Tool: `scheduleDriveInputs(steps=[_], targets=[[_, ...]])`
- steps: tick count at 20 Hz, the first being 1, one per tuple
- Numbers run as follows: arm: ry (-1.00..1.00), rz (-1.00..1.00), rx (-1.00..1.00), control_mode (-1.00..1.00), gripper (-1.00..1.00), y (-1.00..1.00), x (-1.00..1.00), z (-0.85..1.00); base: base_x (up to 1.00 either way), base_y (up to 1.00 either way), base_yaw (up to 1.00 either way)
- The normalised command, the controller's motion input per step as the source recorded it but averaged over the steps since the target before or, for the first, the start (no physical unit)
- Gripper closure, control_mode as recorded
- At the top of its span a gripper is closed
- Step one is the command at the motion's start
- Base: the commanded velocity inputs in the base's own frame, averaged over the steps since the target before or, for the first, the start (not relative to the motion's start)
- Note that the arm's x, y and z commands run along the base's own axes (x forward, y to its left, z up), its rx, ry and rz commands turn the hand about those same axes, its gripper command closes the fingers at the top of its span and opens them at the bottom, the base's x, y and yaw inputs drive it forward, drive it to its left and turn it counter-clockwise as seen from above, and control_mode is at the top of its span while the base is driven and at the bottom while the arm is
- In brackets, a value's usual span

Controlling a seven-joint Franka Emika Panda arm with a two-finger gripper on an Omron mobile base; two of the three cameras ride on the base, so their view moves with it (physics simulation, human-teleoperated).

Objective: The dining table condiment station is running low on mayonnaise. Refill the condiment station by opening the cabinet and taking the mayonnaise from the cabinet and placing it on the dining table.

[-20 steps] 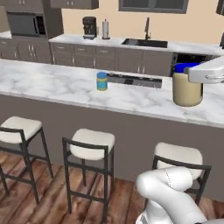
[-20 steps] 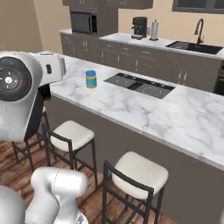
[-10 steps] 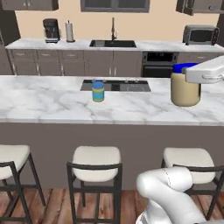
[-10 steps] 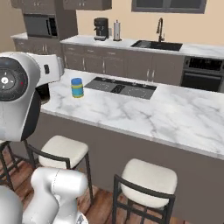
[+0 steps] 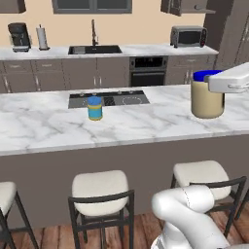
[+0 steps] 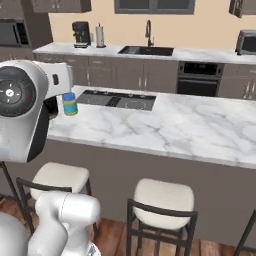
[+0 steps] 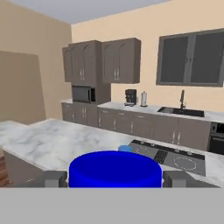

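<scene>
My gripper (image 5: 214, 82) is shut on the mayonnaise (image 5: 206, 97), a cream jar with a dark blue lid, held level at the right of the left base view. In the hand view the blue lid (image 7: 116, 168) sits between the two fingers (image 7: 54, 178). Behind the jar stretches the dining table (image 5: 48, 126), its marble top (image 6: 175, 125) carrying a black cooktop (image 5: 109, 98). Whether the jar touches the marble I cannot tell. A dark wall cabinet (image 5: 187, 6) at the top right edge looks open, with a shelf showing.
A teal and yellow jar (image 5: 95, 108) with a blue lid stands by the cooktop, also seen as (image 6: 70, 104). Stools (image 5: 99, 187) line the table's near side. The back counter holds a sink (image 5: 95, 48), coffee machine (image 5: 19, 36) and toaster oven (image 5: 188, 35).
The whole scene has slid sideways in both base views, so the base has moved along the island. The jar stays at the same spot in my gripper.
</scene>
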Motion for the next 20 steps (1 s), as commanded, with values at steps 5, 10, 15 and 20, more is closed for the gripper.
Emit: scheduleDriveInputs(steps=[5,10,15,20], targets=[[0.00,0.00,0.00,1.00,1.00,0.00,0.00,0.00,0.29,0.93,-0.47],[0.00,0.00,0.00,1.00,1.00,0.00,0.00,0.00,0.44,0.33,-0.15],[-0.03,0.12,0.00,-1.00,1.00,0.00,0.80,-0.51,0.20,0.01,0.00],[-0.18,0.34,0.00,-1.00,1.00,0.00,1.00,-0.86,0.00,0.00,0.00]])
